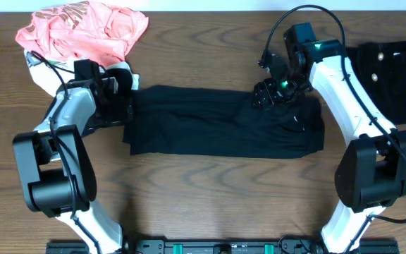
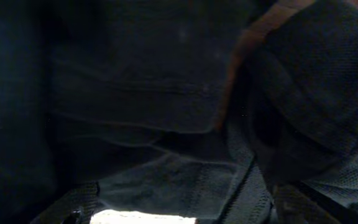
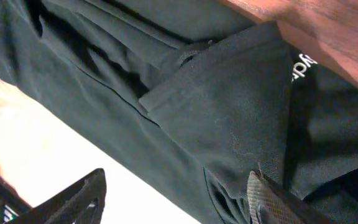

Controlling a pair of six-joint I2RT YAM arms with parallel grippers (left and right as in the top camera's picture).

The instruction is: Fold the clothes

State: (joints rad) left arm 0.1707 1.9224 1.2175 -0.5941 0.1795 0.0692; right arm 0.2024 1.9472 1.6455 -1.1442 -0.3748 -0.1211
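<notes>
A black garment [image 1: 217,130] lies as a long flat strip across the middle of the table. My left gripper [image 1: 127,106] is at its left end. In the left wrist view the dark cloth [image 2: 166,93] fills the frame and the left gripper's [image 2: 179,214] fingers stand wide apart with cloth between them. My right gripper [image 1: 263,97] is over the strip's upper right part. In the right wrist view the right gripper [image 3: 173,199] is part open, and its right finger is above a folded corner of the cloth [image 3: 229,112] that bears a small white logo.
A crumpled pink garment [image 1: 83,28] lies at the back left, with a white item [image 1: 37,67] beside it. Another black garment [image 1: 397,77] lies at the right edge. The wooden table [image 1: 210,197] shows bare in front of the strip.
</notes>
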